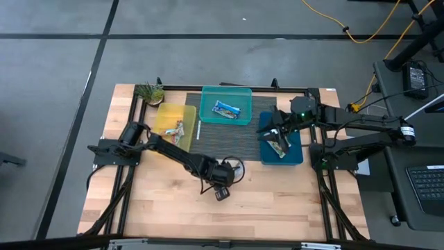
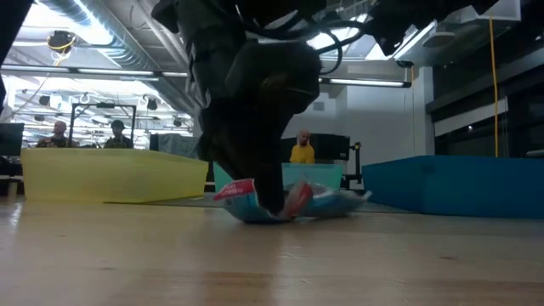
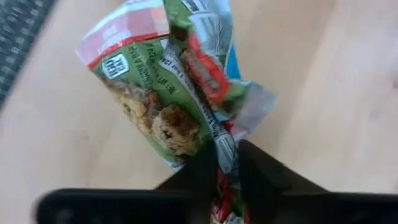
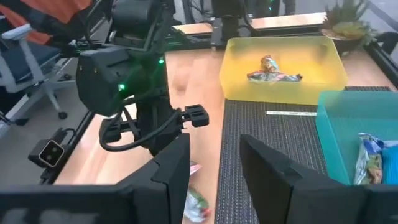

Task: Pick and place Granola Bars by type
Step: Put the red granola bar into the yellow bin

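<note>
— Bars first: where is the one being handled?

— A crumpled green-and-white granola bar (image 3: pixel 168 99) lies on the bare wood (image 1: pixel 277 201) just below centre in the high view. The left gripper (image 3: pixel 227 163) has closed its fingers onto the wrapper's twisted end. In the low view the same bar (image 2: pixel 289 202) sits on the tabletop at mid-frame, under the dark arm.

— And the other bars?

— One blue-white bar (image 1: pixel 227 108) lies in the teal bin (image 1: pixel 208 94), upper centre of the high view. A tan-green bar (image 1: pixel 177 130) lies in the yellow bin (image 1: pixel 164 111), just left of it. Another bar (image 1: pixel 279 148) is in the blue bin (image 1: pixel 297 156) at centre right, though the arm partly hides it.

— What about the right gripper?

— The right gripper (image 4: pixel 214 162) hangs over the blue bin in the high view. Its wrist view shows the two fingers spread apart with nothing between them.

— Anything around the bins?

— A dark ribbed mat (image 1: pixel 222 139) lies under them, and a small plant (image 1: pixel 148 92) stands at the table's upper left corner. Seated people (image 2: pixel 302 150) show in the room behind, in the low view.
</note>
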